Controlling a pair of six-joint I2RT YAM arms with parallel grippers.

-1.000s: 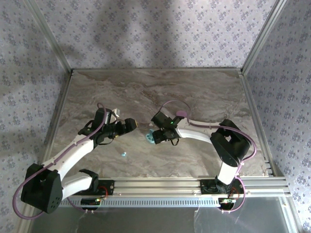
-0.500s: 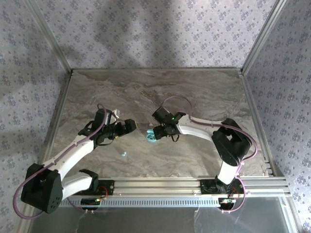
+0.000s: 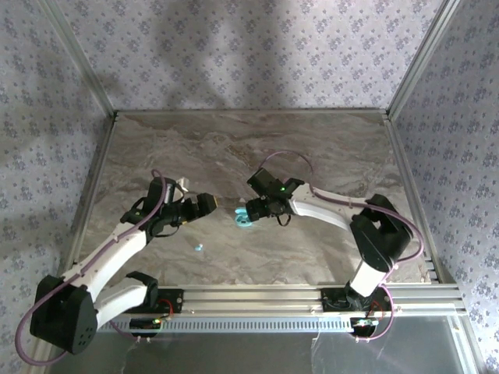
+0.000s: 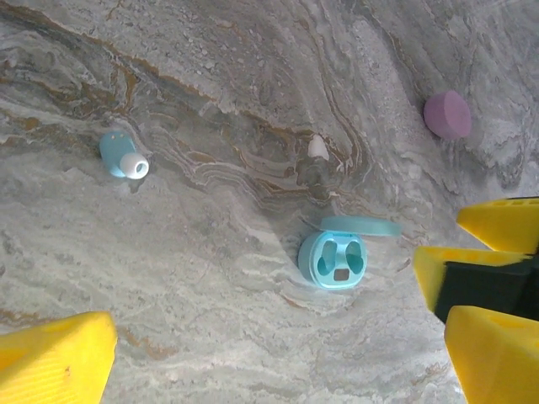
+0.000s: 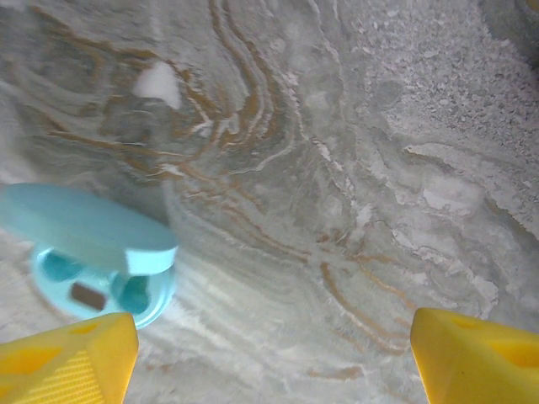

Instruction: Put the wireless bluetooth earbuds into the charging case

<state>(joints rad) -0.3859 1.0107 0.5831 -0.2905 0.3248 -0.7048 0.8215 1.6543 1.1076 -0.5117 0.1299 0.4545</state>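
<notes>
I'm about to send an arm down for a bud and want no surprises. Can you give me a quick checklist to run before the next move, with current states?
1. Blue charging case lid up: ok.
2. Both wells in it vacant: ok.
3. Blue earbud lying free on the table, nothing over it: ok.
4. Left pincer open and carrying nothing: ok.
5. Right pincer open and carrying nothing, close beside the case: ok.
6. Small pale thing beyond the case is a pink earbud: cannot tell, too small.
</notes>
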